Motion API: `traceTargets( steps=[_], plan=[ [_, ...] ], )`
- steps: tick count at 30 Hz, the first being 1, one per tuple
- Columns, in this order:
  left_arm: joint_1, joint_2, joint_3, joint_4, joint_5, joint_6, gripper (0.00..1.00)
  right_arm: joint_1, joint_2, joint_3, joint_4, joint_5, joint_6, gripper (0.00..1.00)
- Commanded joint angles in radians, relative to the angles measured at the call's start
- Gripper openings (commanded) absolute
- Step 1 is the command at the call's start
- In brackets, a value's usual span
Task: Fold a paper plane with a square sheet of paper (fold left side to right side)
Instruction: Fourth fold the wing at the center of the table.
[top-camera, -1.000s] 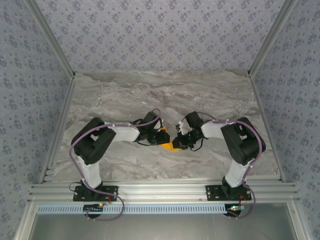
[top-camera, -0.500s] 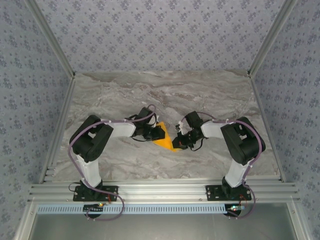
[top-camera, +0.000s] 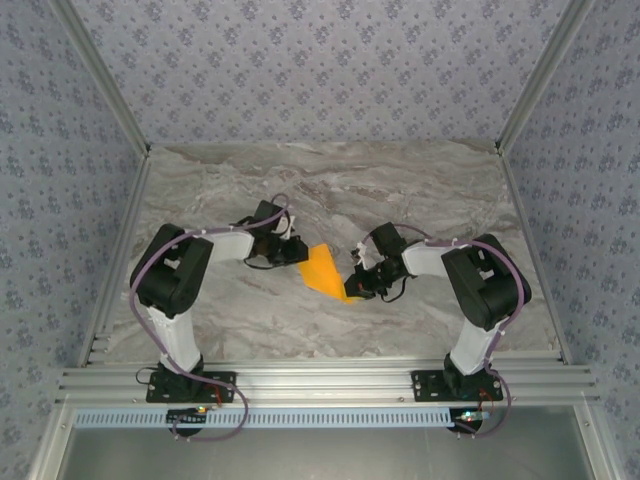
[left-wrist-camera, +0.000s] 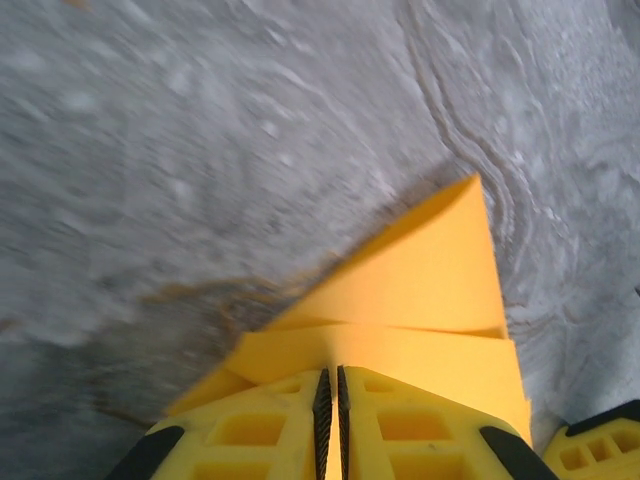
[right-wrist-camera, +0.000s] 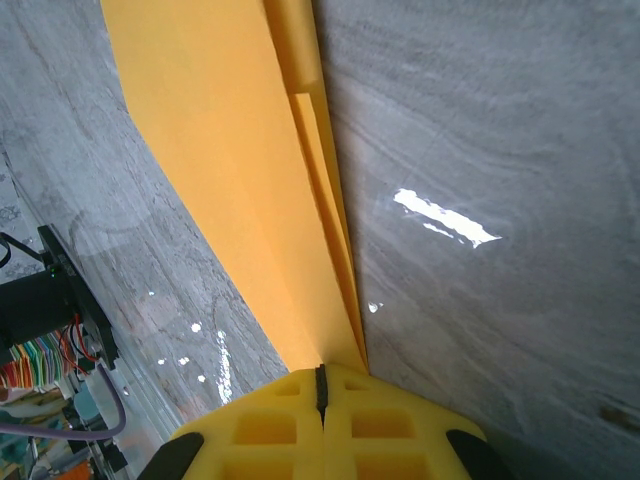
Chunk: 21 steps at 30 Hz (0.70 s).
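A: What step is this? Marble table (top-camera: 420, 200), folded orange sheet (top-camera: 322, 270) mid-table between the arms.
B: Mid-fold, I'd guess. Left gripper (top-camera: 299, 254) shut and sliding over the paper, right gripper (top-camera: 352, 287) pinched shut at its near tip. Next: finish the crease, left gripper off the sheet.

Desk (top-camera: 420, 190): grey marble-pattern top, veined and glossy, with one bright glare patch (right-wrist-camera: 440, 218) seen in the right wrist view.
Walls (top-camera: 320, 70): blue-grey wallpaper with small repeating floral sprigs, on three sides.
Aluminium posts (top-camera: 103, 80): slanting at both rear corners.
Ribbed aluminium rail (top-camera: 320, 382): runs along the near edge.
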Motion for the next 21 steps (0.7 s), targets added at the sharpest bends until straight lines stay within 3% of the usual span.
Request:
traceTargets(
  steps=[1,7,13,21],
  plan=[
    [0.07,0.051,0.05,-0.078,-0.131,0.069,0.13,-0.003,0.059,-0.082,-0.203,0.238,-0.012,0.0],
    [0.121,0.03,0.076,-0.103,-0.11,0.077,0.13,0.0,0.047,-0.083,-0.2,0.237,-0.006,0.0],
    [0.118,-0.108,0.043,-0.096,-0.046,0.028,0.14,0.003,0.044,-0.075,-0.188,0.235,0.0,0.0],
    [-0.055,-0.198,-0.013,-0.005,0.009,-0.074,0.15,0.01,0.051,-0.057,-0.173,0.23,0.013,0.0]
  ],
)
